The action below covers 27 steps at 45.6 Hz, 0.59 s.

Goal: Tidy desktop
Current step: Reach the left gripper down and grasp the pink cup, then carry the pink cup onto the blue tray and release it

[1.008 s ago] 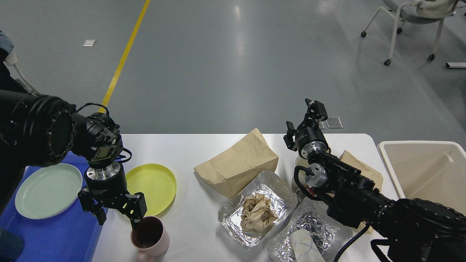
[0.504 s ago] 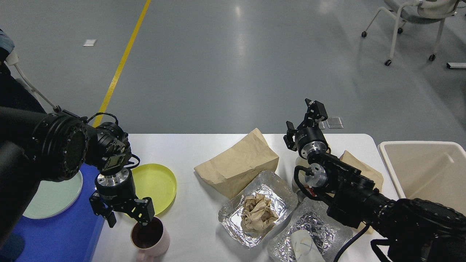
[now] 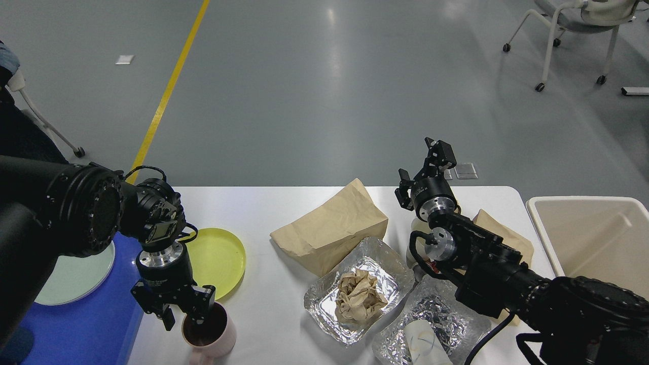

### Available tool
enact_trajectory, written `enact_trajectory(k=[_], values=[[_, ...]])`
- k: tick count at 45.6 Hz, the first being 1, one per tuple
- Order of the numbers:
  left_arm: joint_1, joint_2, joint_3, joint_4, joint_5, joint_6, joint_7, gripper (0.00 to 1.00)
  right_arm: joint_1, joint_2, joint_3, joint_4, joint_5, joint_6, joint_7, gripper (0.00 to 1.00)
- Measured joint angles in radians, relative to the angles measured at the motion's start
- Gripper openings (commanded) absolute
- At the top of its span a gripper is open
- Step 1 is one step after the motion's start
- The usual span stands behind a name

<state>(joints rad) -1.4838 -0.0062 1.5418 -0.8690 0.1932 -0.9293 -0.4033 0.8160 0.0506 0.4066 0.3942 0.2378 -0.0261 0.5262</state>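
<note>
- Left gripper (image 3: pixel 185 315) is partly closed at the pink mug (image 3: pixel 209 334), one finger inside its rim, near the desktop's (image 3: pixel 274 213) front-left edge.
- Right gripper (image 3: pixel 423 170) is raised, parted and empty, over the desktop's far edge.
- Yellow plate (image 3: pixel 218 258) lies just behind the mug.
</note>
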Motion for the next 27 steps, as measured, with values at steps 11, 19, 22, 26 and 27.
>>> enact_trajectory(k=[11, 19, 22, 26, 27], values=[[0.001, -0.001, 0.000, -0.001, 0.000, -0.029, -0.002, 0.03, 0.000, 0.000, 0.000, 0.000, 0.000, 0.000, 0.000, 1.00], [-0.003, -0.003, 0.005, -0.001, 0.000, -0.031, -0.002, 0.00, 0.000, 0.000, 0.000, 0.000, 0.000, 0.000, 0.000, 1.00], [-0.003, -0.004, 0.004, -0.001, 0.000, -0.031, -0.002, 0.00, 0.000, 0.000, 0.000, 0.000, 0.000, 0.000, 0.000, 1.00], [-0.003, -0.004, 0.002, -0.001, 0.000, -0.031, -0.002, 0.00, 0.000, 0.000, 0.000, 0.000, 0.000, 0.000, 0.000, 1.00], [-0.003, -0.004, 0.002, -0.001, 0.000, -0.031, -0.002, 0.00, 0.000, 0.000, 0.000, 0.000, 0.000, 0.000, 0.000, 1.00]])
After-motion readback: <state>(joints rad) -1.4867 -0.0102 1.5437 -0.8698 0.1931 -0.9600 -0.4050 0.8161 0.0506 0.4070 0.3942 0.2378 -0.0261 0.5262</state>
